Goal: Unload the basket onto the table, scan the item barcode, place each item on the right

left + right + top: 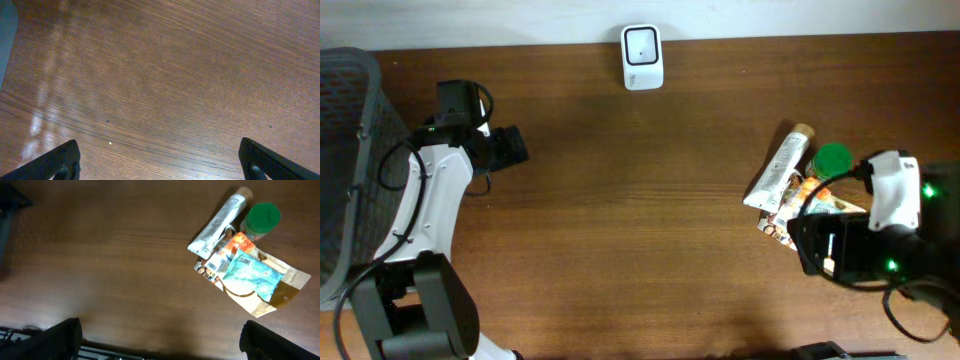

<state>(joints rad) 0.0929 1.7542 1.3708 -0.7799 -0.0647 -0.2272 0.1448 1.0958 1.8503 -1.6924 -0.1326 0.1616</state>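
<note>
Now, your right gripper (161, 326) and left gripper (160, 145) both hang open and empty, while the packets (250, 275) lie overlapped against the tube (220, 222), well apart from the scanner (642, 57). Pinch that heap and you may lift two, hiding the barcode (216, 264).

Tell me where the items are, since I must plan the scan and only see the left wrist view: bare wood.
Observer: A pile of items lies near the right edge of the table.
Operator: And the scanner?
Observer: The white scanner stands at the far edge, about mid-table.
Operator: Any barcode showing?
Observer: Yes, the right wrist view shows a barcode facing up on an orange packet.
</note>
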